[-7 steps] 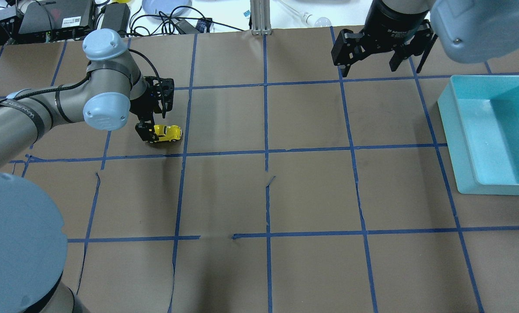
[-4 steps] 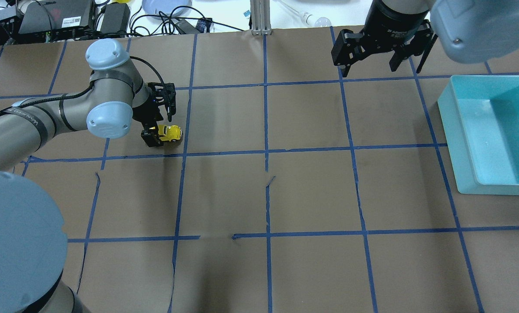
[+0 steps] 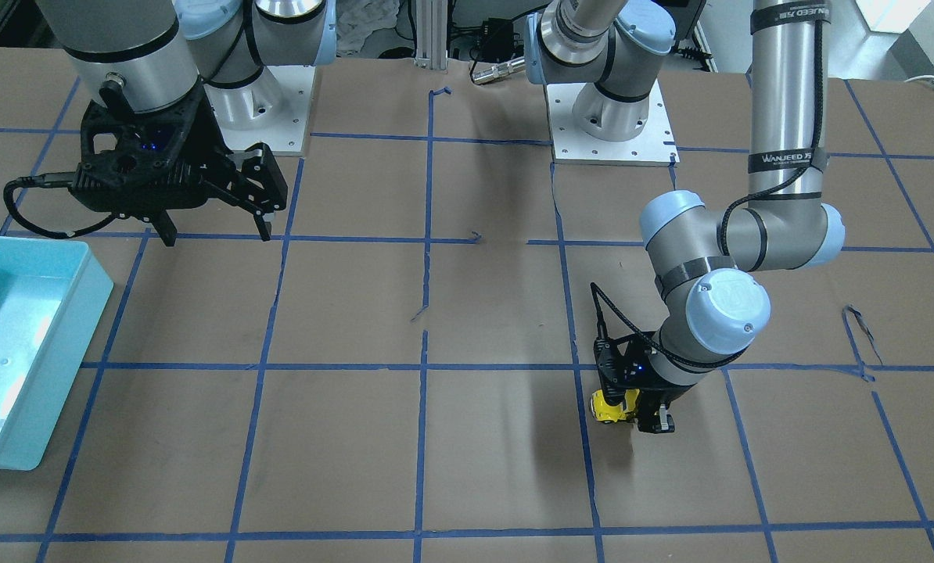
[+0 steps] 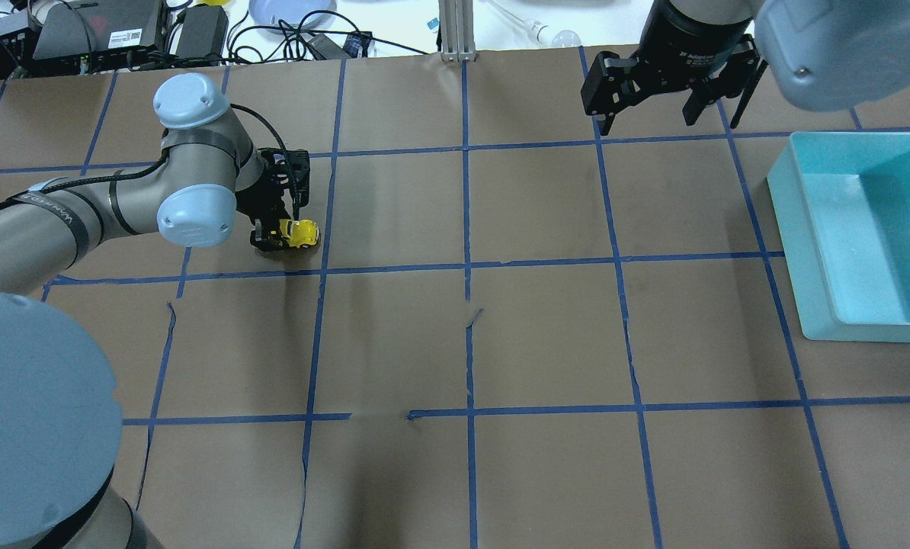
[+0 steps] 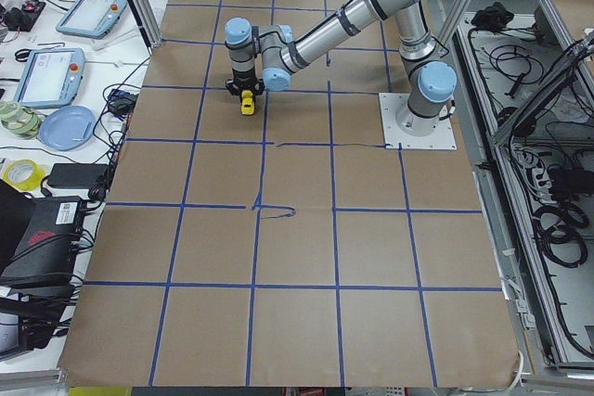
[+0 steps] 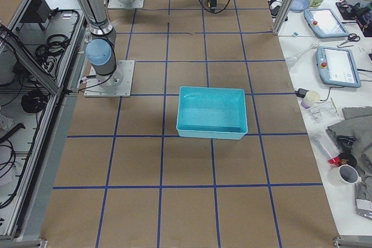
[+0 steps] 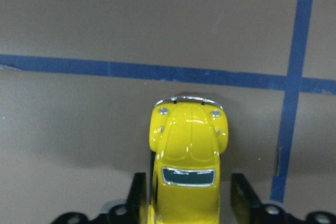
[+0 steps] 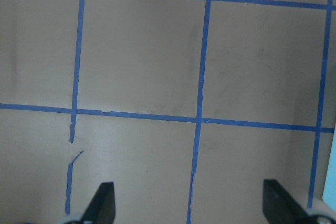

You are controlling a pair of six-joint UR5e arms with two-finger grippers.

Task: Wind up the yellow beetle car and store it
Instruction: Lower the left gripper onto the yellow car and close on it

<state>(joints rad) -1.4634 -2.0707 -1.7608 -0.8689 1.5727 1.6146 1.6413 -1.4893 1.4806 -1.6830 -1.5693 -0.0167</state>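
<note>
The yellow beetle car point(image 4: 298, 232) stands on the brown table in the left half of the overhead view, also seen in the front view point(image 3: 608, 407) and the exterior left view point(image 5: 247, 105). My left gripper point(image 4: 275, 236) is low at the table with its fingers either side of the car's rear. In the left wrist view the car point(image 7: 188, 150) sits between the fingers point(image 7: 137, 192) with a small gap on each side, so the gripper is open. My right gripper point(image 4: 664, 113) hangs open and empty at the far right, above bare table point(image 8: 190, 203).
A teal bin point(image 4: 805, 252) stands at the table's right edge, also in the front view point(image 3: 60, 344). Blue tape lines grid the brown table. Cables, a plate and electronics lie beyond the far edge.
My left gripper has moved lower, so its fingers now stand around more of the car's rear. The car and the right arm have not moved.
</note>
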